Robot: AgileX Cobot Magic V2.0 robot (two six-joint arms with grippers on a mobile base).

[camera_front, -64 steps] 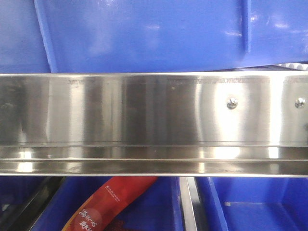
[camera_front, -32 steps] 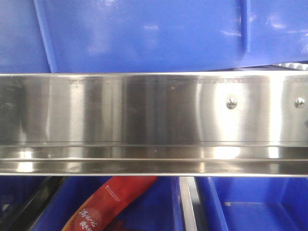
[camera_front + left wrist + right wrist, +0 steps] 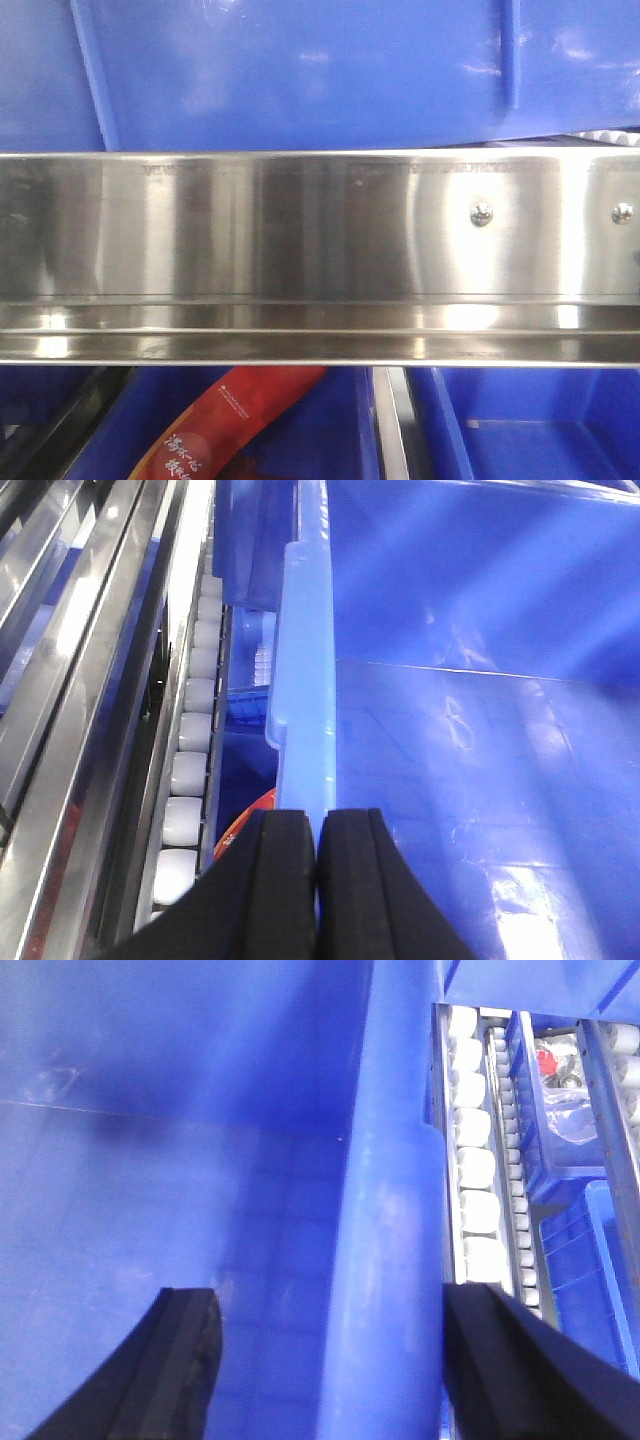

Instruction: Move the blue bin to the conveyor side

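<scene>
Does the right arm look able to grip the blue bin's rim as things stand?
Likely yes. The right end effector is open and straddles the rim of the blue bin: one finger inside the wall, the other outside beside the white rollers, with nothing else between them.

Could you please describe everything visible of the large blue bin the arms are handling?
The blue bin is a large tub of glossy blue plastic with smooth, faintly scuffed walls, a thin vertical rib and a wide rolled rim. What shows of its inside is empty. In the front view it rises behind the stainless rail; white rollers run alongside it. The left gripper is pinched shut on its rim; the right gripper straddles another stretch of rim, open.
</scene>
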